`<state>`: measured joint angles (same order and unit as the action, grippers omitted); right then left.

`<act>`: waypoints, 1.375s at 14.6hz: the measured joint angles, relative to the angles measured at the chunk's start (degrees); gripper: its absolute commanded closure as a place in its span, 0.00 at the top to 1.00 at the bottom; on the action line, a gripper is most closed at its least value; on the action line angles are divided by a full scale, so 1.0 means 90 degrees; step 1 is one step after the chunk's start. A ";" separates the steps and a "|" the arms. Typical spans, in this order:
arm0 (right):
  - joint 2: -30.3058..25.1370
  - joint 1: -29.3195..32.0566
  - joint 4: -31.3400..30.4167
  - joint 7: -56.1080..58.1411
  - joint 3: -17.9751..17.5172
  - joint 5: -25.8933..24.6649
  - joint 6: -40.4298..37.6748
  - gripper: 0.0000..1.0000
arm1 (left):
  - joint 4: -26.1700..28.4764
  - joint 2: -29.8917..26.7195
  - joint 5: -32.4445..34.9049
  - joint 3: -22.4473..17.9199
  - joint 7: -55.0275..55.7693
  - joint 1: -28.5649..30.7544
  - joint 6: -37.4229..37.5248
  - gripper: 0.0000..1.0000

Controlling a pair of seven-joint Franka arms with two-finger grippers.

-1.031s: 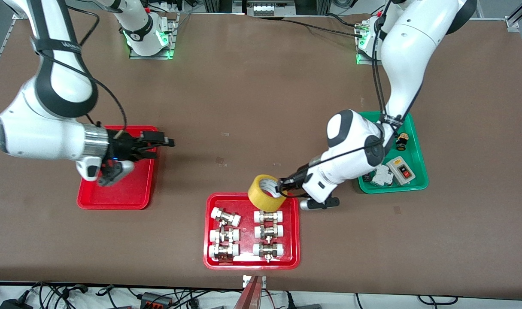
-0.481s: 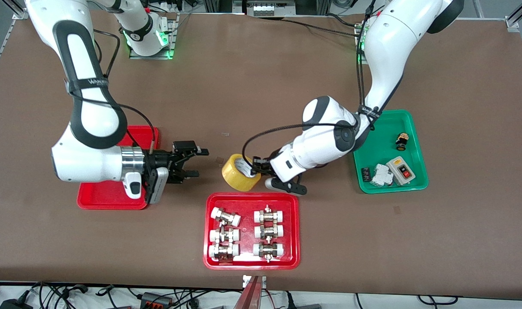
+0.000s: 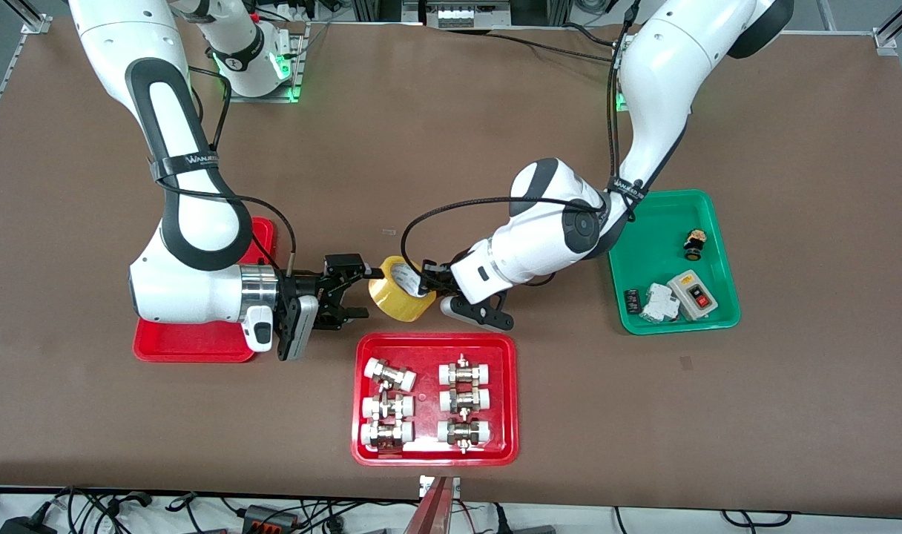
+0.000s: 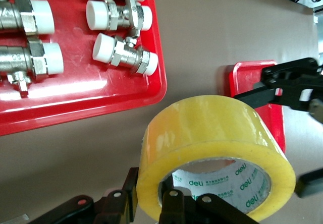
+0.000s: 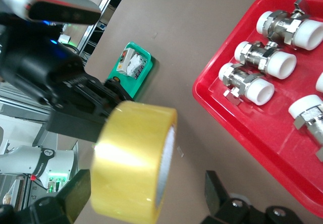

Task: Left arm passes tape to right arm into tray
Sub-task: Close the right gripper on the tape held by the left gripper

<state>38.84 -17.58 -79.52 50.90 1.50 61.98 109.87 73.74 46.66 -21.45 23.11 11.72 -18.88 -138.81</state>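
Note:
The yellow tape [image 3: 400,291] hangs in the air over the bare table, between the two trays nearest the right arm's end. My left gripper [image 3: 426,285] is shut on its wall, one finger inside the core and one outside, as the left wrist view [image 4: 149,201] shows on the tape [image 4: 212,133]. My right gripper [image 3: 353,291] is open, its fingers either side of the tape [image 5: 133,163] without touching it, which the right wrist view [image 5: 146,193] also shows. The plain red tray [image 3: 191,347] lies under the right arm, mostly hidden.
A red tray with white-capped metal fittings [image 3: 507,400] lies near the front camera. A green tray [image 3: 647,245] with a switch box and small parts lies under the left arm, toward its end of the table.
My left gripper has carried the tape from over the fittings tray toward the right arm's end. My right gripper has come off the plain red tray to meet it, still open.

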 measured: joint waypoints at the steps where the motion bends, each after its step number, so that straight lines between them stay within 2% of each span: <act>1: -0.0003 -0.0007 0.0021 -0.0098 0.0000 0.0000 0.0000 1.00 | 0.0000 0.0045 0.0021 0.0000 -0.0017 -0.0012 0.0000 0.01; 5: -0.0013 -0.0016 0.0047 -0.0180 0.0001 -0.0021 -0.0001 1.00 | -0.0001 0.0151 0.0065 -0.0001 -0.0079 -0.0029 -0.0005 0.01; 9: -0.0012 -0.0140 0.0047 -0.0220 0.0002 -0.0343 0.0001 1.00 | -0.0018 0.0150 0.0065 -0.0002 -0.0091 -0.0029 -0.0006 0.01; 15: -0.0102 -0.0189 0.0068 -0.1406 0.0003 -0.1115 -0.0006 1.00 | -0.0018 0.0184 0.0065 -0.0003 -0.0096 -0.0030 -0.0006 0.01; 20: -0.0174 -0.0401 0.0080 -0.1932 0.0003 -0.1259 0.0006 1.00 | -0.0019 0.0204 0.0065 -0.0004 -0.0103 -0.0030 -0.0008 0.01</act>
<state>37.28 -21.19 -78.79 33.51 1.53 50.65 109.92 73.57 48.49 -20.86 23.07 10.80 -19.14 -138.88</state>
